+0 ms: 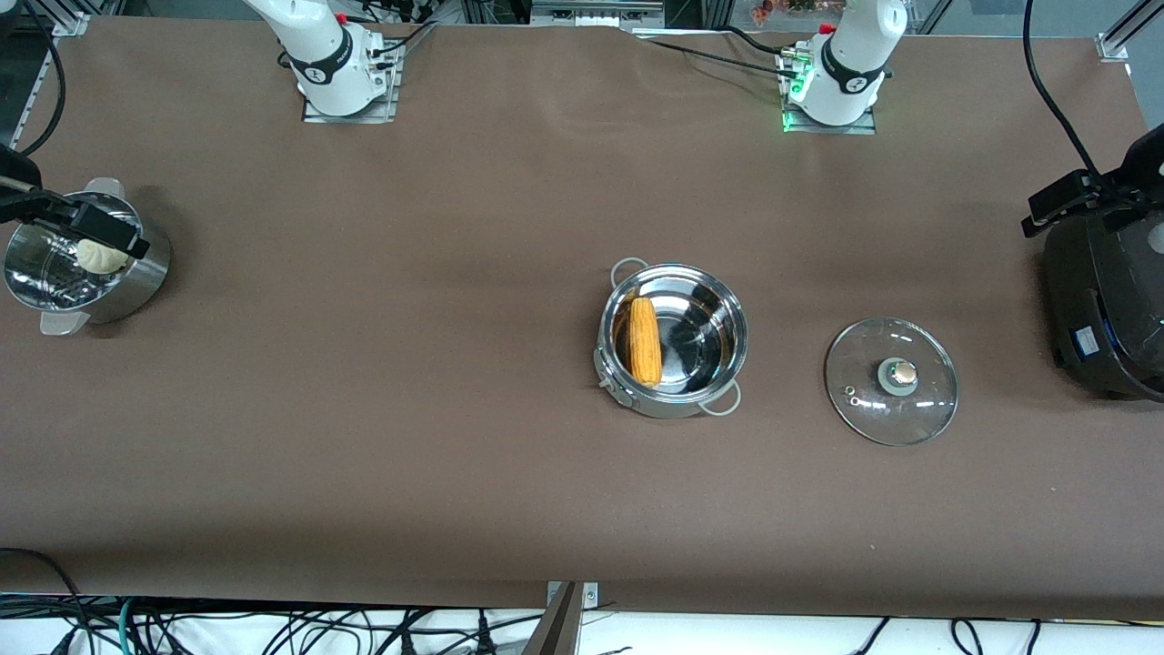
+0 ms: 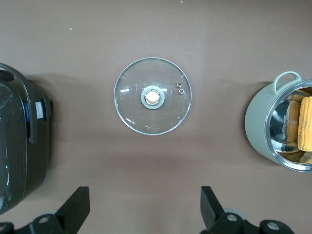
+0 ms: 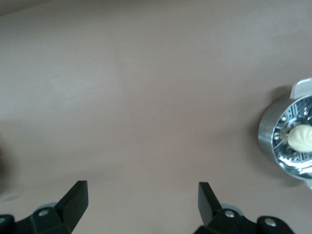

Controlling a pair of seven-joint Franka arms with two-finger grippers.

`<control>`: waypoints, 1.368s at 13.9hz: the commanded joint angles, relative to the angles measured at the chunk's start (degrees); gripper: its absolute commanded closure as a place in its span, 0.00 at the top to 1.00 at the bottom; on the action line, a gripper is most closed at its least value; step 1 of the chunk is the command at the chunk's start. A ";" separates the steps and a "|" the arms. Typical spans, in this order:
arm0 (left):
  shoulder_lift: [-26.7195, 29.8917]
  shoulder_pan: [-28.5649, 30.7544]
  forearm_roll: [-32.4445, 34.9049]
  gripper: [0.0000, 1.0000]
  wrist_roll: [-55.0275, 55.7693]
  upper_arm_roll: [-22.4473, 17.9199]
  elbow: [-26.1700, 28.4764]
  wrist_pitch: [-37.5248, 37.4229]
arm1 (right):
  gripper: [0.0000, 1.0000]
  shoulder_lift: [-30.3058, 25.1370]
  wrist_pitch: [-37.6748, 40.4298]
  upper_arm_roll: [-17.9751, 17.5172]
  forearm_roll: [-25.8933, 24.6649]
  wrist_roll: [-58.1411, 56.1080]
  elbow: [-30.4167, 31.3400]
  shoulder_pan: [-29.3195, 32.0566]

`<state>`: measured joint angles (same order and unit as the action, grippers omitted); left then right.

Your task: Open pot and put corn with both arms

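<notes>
Corn (image 1: 645, 340) in pot (image 1: 677, 400); lid (image 1: 891, 381) beside; both jaws open, apart.

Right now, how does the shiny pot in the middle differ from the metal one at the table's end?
The pot holds a yellow corn; the steamer holds a pale bun. The pot has thin loop handles, the steamer flat tabs. The pot's floor is smooth, the steamer's perforated. The pot's glass lid lies beside it on the table; no lid shows by the steamer. Both are round, shiny steel and uncovered.

Robot lab: bolted arm bases (image 1: 346, 86), loose cables (image 1: 273, 628).
</notes>
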<state>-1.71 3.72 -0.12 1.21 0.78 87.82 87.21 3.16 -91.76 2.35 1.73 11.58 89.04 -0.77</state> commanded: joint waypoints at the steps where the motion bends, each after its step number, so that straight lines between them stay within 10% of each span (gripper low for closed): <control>1: -0.84 0.14 -0.41 1.00 -0.16 0.10 -2.03 -1.43 | 1.00 -5.53 -2.81 -2.25 -3.13 -9.00 6.67 0.59; 19: -0.75 0.14 -0.41 1.00 -0.16 0.10 -2.03 -1.43 | 1.00 -5.71 -0.44 -4.72 -3.22 -10.27 8.60 1.29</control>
<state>-1.71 3.72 -0.12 1.21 0.78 87.79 87.19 -3.33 -93.22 -1.54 -0.66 1.96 99.45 -0.25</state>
